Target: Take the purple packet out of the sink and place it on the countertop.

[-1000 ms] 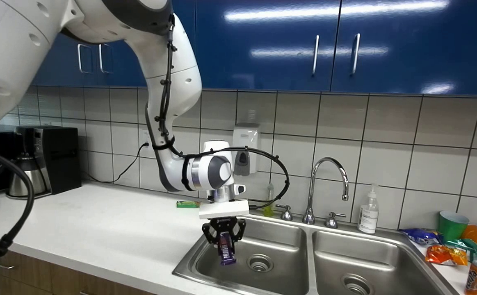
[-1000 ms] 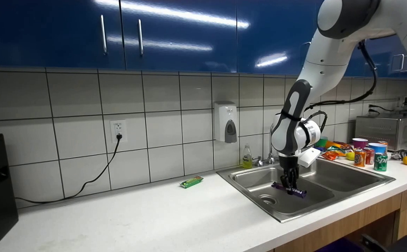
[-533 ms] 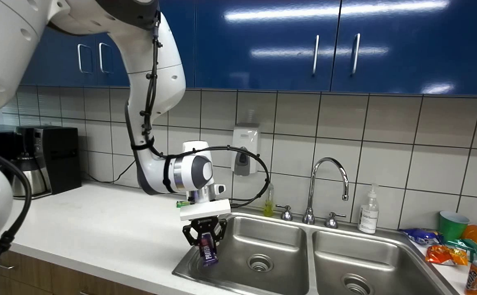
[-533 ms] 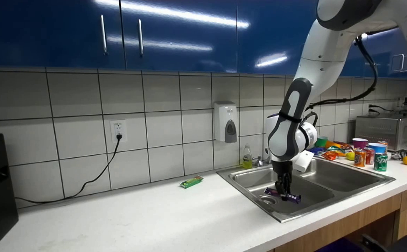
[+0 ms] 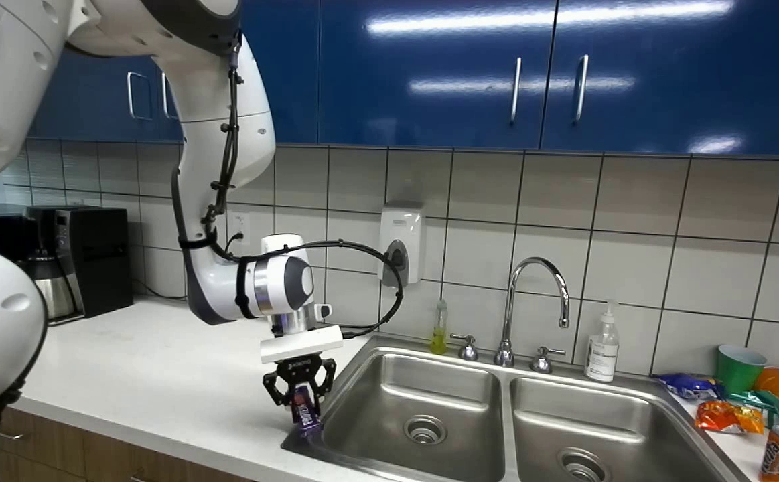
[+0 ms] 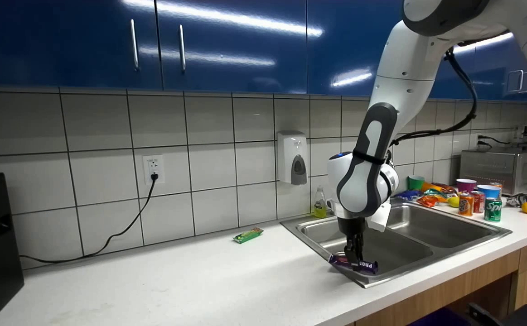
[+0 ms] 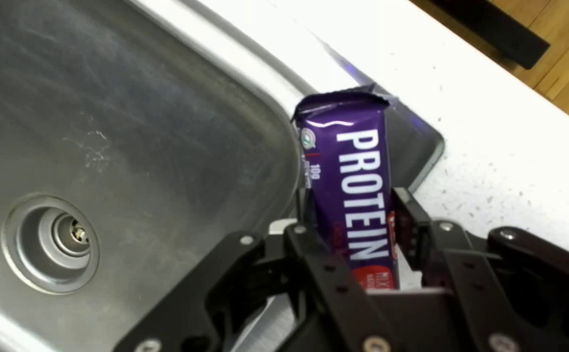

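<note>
Gleaming dark purple, with white PROTEIN lettering and a red patch, the packet (image 7: 350,181) sits mid-frame in the wrist view, pinched by the gripper (image 7: 353,203) over a rim corner of the sink (image 7: 167,161), contact unclear. In an exterior view, the white surface (image 6: 154,280) stretches broadly from lower left to the sink's edge right of centre, the arm (image 6: 403,74) bent downward from upper right.
</note>
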Motion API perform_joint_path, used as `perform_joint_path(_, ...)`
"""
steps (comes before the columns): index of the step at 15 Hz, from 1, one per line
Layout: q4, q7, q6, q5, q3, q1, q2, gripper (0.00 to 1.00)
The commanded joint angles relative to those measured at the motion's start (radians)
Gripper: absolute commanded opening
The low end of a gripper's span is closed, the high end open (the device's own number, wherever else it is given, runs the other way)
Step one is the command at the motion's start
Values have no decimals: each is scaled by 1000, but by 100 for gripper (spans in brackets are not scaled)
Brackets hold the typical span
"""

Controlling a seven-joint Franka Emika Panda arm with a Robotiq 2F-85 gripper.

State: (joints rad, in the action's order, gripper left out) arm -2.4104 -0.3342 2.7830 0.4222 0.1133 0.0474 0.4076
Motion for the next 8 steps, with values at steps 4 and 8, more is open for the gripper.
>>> perform_joint_path(4, -21, 31, -1, 41, -24, 46, -16, 17)
perform_joint_path(8, -20, 27, -5, 47, -44, 67, -6, 17)
